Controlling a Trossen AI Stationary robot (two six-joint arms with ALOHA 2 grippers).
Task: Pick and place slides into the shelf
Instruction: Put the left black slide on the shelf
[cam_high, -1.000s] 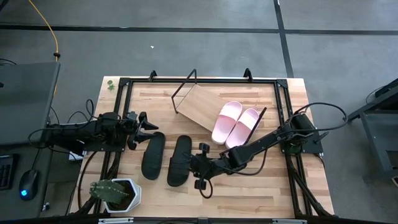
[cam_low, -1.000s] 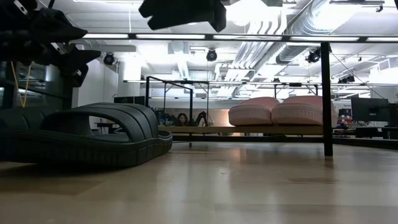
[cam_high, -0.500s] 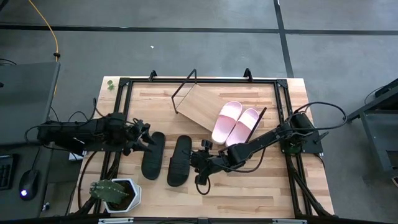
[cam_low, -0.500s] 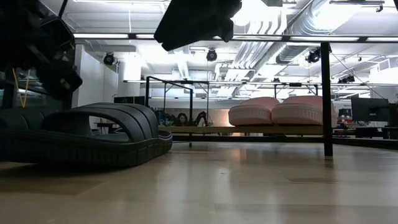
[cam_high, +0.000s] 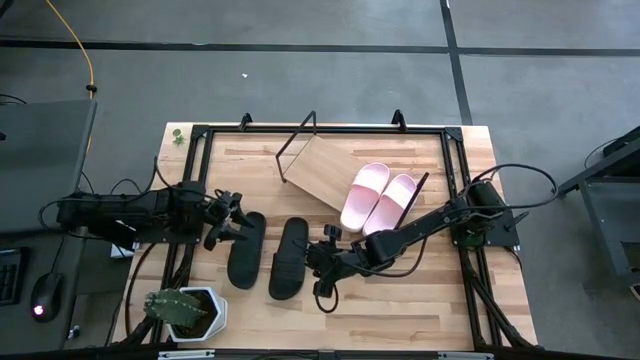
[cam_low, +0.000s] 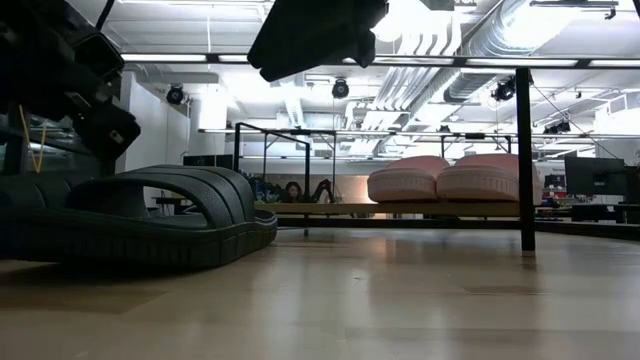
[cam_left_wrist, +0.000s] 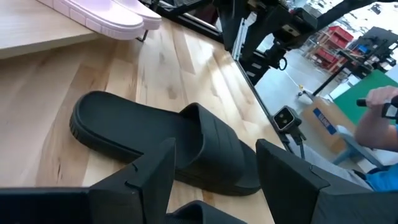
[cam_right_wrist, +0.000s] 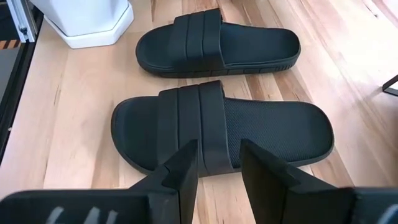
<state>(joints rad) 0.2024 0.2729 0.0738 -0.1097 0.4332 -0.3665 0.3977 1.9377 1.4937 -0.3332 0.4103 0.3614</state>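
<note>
Two black slides lie sole-down on the tabletop: the left one (cam_high: 246, 250) and the right one (cam_high: 289, 258). My left gripper (cam_high: 232, 218) is open and hovers at the far end of the left black slide; its wrist view looks past the open fingers (cam_left_wrist: 214, 186) to a black slide (cam_left_wrist: 161, 140). My right gripper (cam_high: 316, 264) is open, just right of the right black slide. Its fingers (cam_right_wrist: 217, 177) stand before the strap (cam_right_wrist: 199, 118). The pink pair (cam_high: 380, 197) rests on the shelf board (cam_high: 320, 172).
A white planter with a green plant (cam_high: 185, 310) stands at the table's near left corner. The shelf's black wire end frames (cam_high: 298, 140) rise at the board's ends. Black rails (cam_high: 455, 200) border the table. Bare wood lies near the front edge (cam_high: 400, 310).
My left gripper has moved toward the table's near edge, coming closer to the left black slide. My right gripper has dropped a little lower beside the right black slide. No slide has moved.
</note>
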